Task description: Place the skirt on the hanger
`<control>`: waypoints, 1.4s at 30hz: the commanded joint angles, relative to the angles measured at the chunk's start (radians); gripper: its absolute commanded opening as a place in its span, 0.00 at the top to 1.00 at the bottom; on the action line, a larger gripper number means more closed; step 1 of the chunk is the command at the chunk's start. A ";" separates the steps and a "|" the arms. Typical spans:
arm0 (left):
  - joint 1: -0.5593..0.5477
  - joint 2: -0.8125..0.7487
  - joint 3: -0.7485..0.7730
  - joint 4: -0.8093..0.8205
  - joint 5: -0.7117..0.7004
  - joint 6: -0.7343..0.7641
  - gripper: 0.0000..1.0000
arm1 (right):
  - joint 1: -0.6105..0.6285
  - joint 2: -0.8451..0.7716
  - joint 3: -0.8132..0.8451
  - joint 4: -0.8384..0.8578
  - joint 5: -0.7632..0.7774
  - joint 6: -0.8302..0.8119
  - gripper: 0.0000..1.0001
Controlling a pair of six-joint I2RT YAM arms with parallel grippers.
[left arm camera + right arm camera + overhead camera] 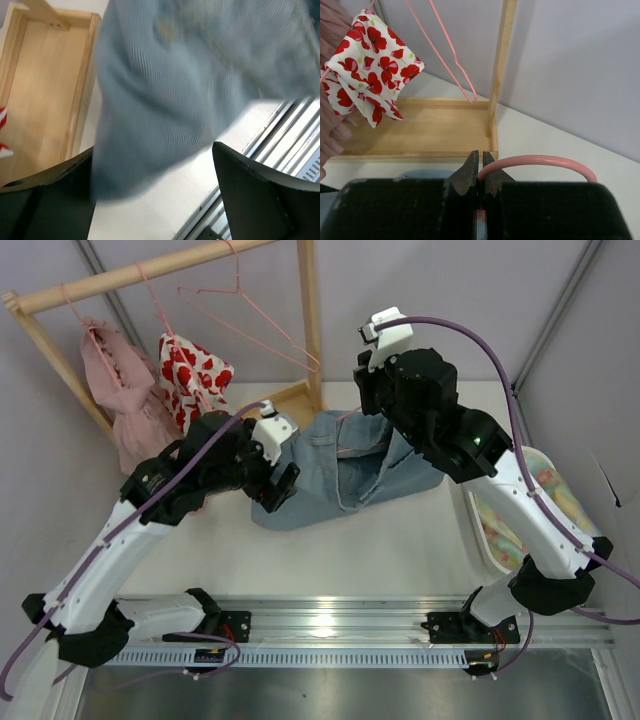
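The light blue denim skirt (pixel 345 475) hangs in the air from the hanger between the two arms. A pink stretch of the hanger (pixel 352 452) shows at its waistband. My right gripper (pixel 362 408) is above the skirt's far edge, shut on the hanger's curved pink hook (pixel 535 161), which arcs out to the right of the pinched fingertips. My left gripper (pixel 278 490) is at the skirt's left edge. Its fingers (pixel 235 180) stand wide apart, with blurred denim (pixel 165 100) hanging loosely between and above them; it is open.
The wooden clothes rack (pixel 150 270) stands at the back left, its base (pixel 420 132) just beyond the skirt. On it hang a pink ruffled dress (pixel 115 390), a white garment with red flowers (pixel 192 375) and an empty pink hanger (pixel 255 315). A tray of coloured items (pixel 545 500) sits right.
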 commanded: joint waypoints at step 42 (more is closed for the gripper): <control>0.138 -0.513 -0.627 0.356 -0.089 -0.179 1.00 | -0.190 -0.087 0.168 -0.022 0.094 0.083 1.00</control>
